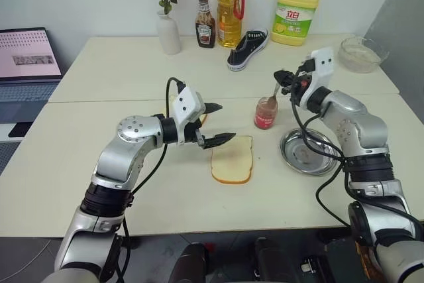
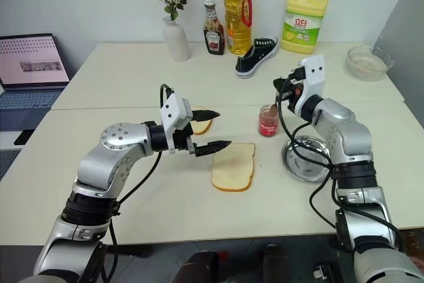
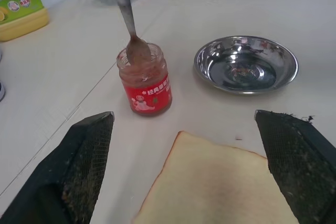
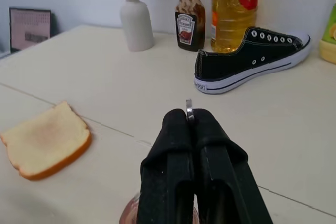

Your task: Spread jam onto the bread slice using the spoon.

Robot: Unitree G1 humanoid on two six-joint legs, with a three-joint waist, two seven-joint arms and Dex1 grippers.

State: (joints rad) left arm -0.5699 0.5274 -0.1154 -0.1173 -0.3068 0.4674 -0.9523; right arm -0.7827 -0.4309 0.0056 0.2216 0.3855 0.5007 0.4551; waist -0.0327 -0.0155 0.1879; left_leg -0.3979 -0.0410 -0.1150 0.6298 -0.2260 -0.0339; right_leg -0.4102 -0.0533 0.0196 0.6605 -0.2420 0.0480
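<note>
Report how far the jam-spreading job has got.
Done: the right end effector is shut on the spoon, and the jam jar stands lidless. In hand: the spoon's bowl sits in the jar mouth. Left: the bread slice shows no jam; the open left end effector hovers over its edge.

Shiny mirror-bright round steel bowl [image 3: 245, 64], slim polished silver metal spoon [image 3: 129, 29], small clear glass jam jar [image 3: 145, 83] with glossy red label, matt cream tabletop [image 1: 99, 157]
</note>
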